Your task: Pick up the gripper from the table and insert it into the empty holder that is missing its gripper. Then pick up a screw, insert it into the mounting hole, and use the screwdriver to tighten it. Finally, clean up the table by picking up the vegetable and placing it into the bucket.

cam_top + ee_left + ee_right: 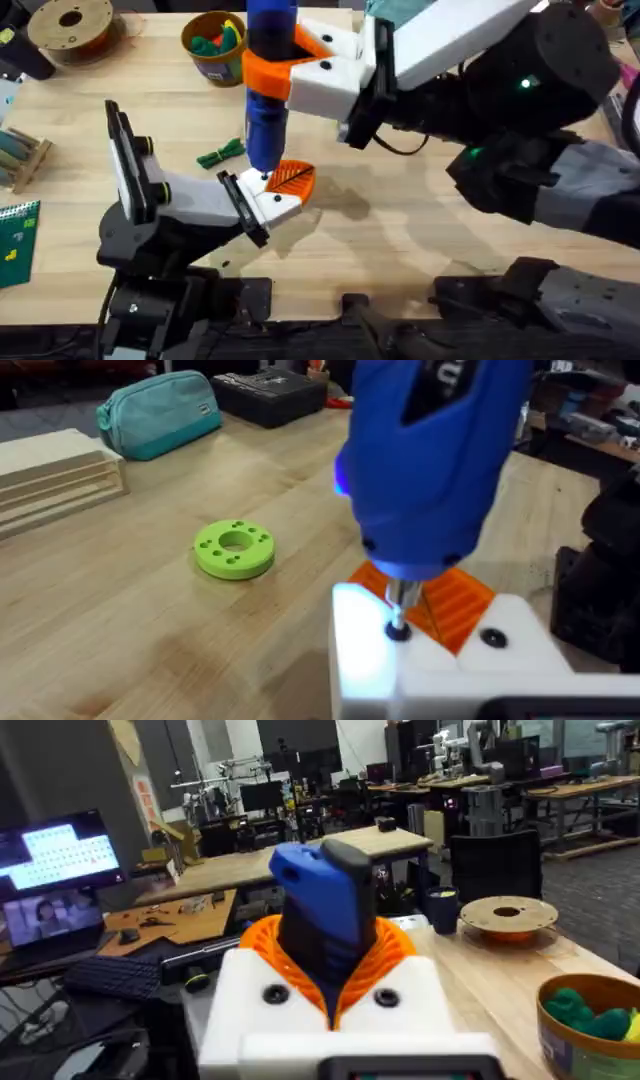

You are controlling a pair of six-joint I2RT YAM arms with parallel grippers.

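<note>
My right gripper (275,75) (325,970) is shut on the blue screwdriver (268,110) (318,910) and holds it upright. The screwdriver's (435,460) thin bit rests on a dark screw (398,630) in the white holder (262,192) (365,655), a jaw tip of my left gripper (285,185) (430,610). The orange ribbed gripper (292,178) (455,600) sits in that holder, and the left jaws stand together. The dark green vegetable (222,153) lies on the table just left of the screwdriver. The bucket (214,45) (590,1020) stands at the back, with toy foods inside.
A brown filament spool (70,25) (505,915) stands at the back left. A bright green ring (234,548), a teal pouch (160,410), a black case (268,395) and a slatted wooden box (50,470) lie beyond the left gripper. A green spiral notebook lies at the left edge.
</note>
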